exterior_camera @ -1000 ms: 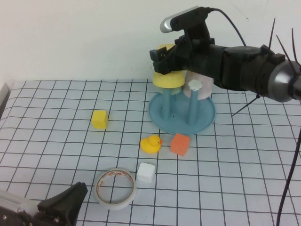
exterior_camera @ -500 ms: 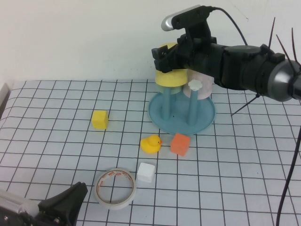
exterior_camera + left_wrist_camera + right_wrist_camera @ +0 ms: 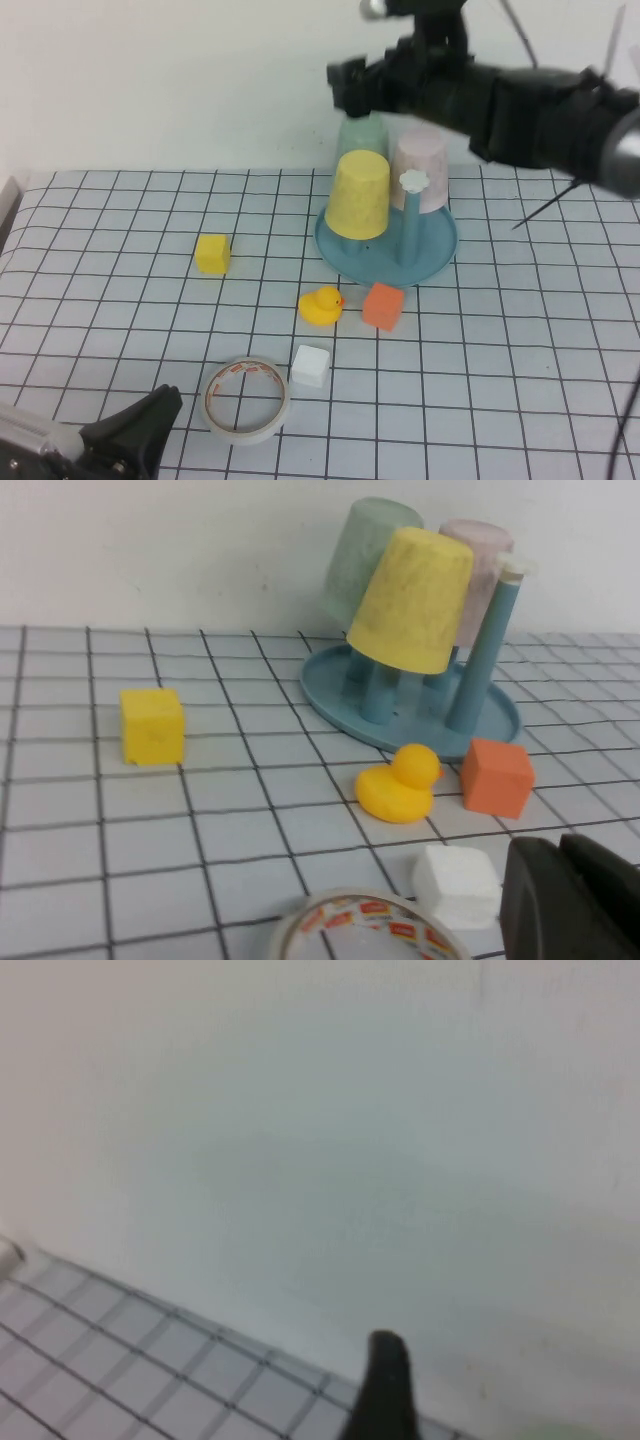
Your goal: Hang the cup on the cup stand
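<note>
Right gripper open above stand-hung cup.

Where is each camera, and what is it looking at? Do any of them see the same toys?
High view: raised on the robot's side, looking down at the table; the right gripper hangs open above the yellow cup on the cup stand, the left gripper sits shut at the near edge.
Left wrist view: low by the table, facing the cup stand; the left gripper's dark tip shows.
Right wrist view: up high, facing the wall; one dark finger shows.
Shared: high and left wrist views both show the yellow cup and duck.
</note>
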{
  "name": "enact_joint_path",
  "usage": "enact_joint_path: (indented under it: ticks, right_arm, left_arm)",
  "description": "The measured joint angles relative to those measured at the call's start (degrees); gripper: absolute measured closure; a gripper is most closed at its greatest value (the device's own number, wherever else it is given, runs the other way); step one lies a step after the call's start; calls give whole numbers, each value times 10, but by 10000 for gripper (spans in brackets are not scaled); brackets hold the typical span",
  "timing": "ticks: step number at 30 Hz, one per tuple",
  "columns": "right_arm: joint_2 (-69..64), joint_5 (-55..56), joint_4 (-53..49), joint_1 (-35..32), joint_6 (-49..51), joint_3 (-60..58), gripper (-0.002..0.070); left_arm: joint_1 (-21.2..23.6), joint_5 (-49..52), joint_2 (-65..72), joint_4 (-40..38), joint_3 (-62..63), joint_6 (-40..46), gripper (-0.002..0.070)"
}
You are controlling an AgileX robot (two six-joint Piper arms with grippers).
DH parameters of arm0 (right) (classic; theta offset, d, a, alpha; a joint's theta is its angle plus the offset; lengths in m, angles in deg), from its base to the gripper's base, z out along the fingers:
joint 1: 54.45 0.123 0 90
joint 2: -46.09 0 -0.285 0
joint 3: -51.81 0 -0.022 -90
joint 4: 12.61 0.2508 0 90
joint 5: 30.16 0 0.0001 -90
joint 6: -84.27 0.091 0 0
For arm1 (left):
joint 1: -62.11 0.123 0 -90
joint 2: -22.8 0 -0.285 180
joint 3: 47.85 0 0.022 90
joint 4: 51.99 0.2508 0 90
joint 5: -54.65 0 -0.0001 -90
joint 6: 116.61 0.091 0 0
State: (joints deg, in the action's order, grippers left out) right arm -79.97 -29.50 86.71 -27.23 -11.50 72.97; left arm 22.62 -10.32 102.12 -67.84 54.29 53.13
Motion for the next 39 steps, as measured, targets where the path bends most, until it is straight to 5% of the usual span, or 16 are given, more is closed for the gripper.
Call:
enact_joint_path:
  ticks: [3,7,10,21,39]
  right_arm:
    - [52,0,0,0,21,-25,225]
    - [145,0,0,0,36,-96,520]
    - [224,-1,0,0,39,-174,633]
    - [514,-81,0,0,24,-457,676]
    - [919,-91,0,0,24,-698,678]
  left_arm:
    - [0,0,-9,-4,0,42,676]
    - [0,0,-40,-4,0,92,676]
    - [0,0,-78,-10,0,103,676]
    - [0,-6,-188,-111,-4,114,676]
    - [0,-6,-189,-97,-4,116,676]
